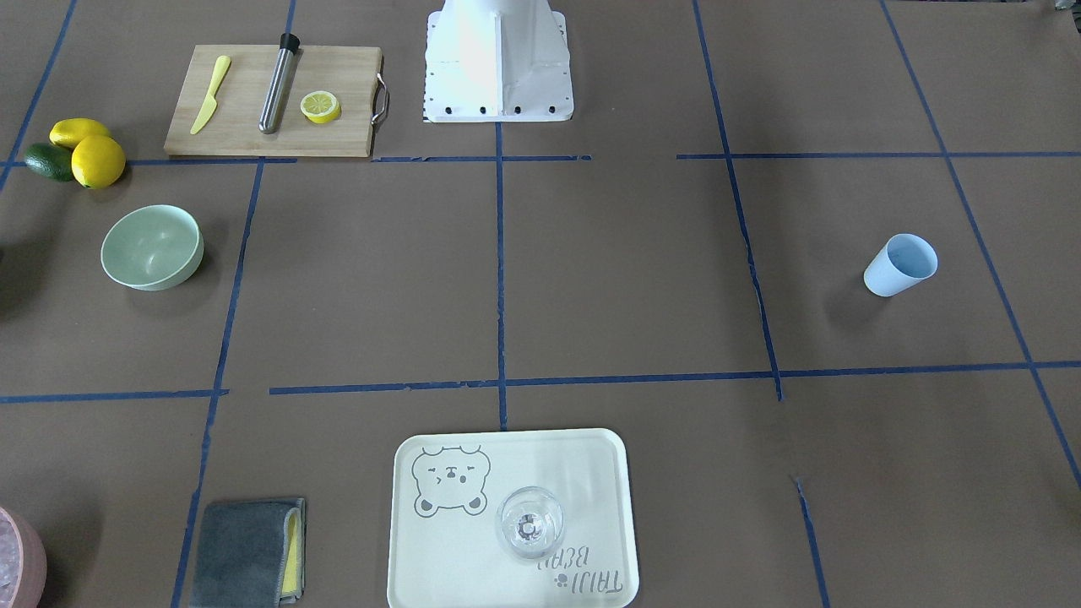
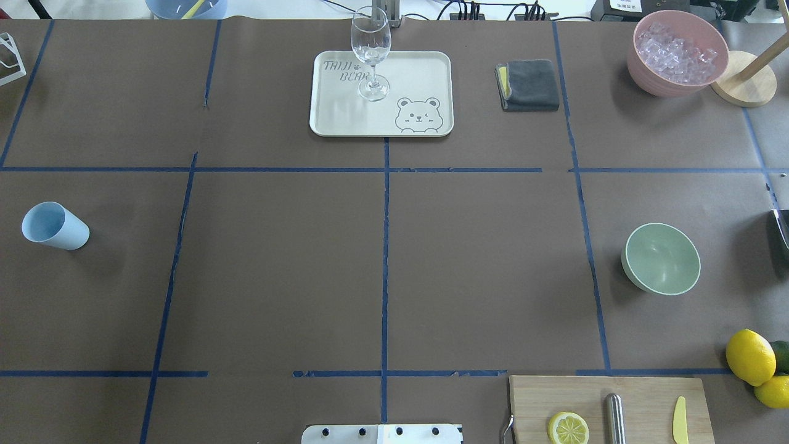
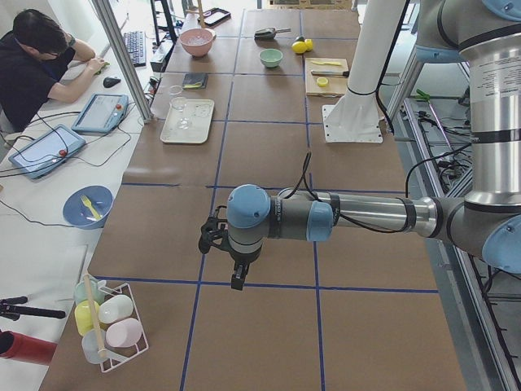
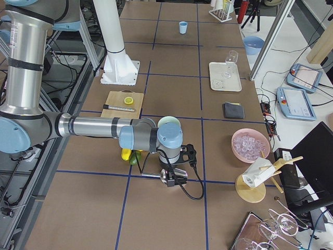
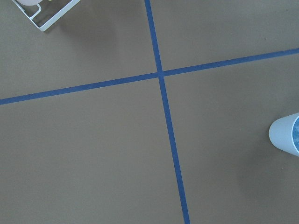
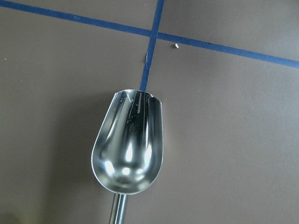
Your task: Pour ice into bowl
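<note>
The ice point(image 2: 675, 52) lies heaped in a pink container point(image 2: 678, 74) at the far right corner and also shows in the exterior right view point(image 4: 250, 143). The mint-green bowl point(image 2: 661, 259) stands empty on the right side of the table point(image 1: 152, 247). My right gripper point(image 4: 176, 177) hangs low past the bowl point(image 4: 167, 122) near the table's right end, with an empty metal scoop point(image 6: 128, 149) at it; I cannot tell its jaw state. My left gripper point(image 3: 236, 281) hovers over bare table at the left end; I cannot tell whether it is open or shut.
A blue cup point(image 2: 54, 226) stands at the left. A tray point(image 2: 345, 117) bears a wine glass point(image 2: 371, 55). There are also a grey cloth point(image 2: 529, 85), a cutting board point(image 2: 641, 394) with lemon slice, lemons point(image 2: 750, 356) and a wire rack point(image 3: 110, 326).
</note>
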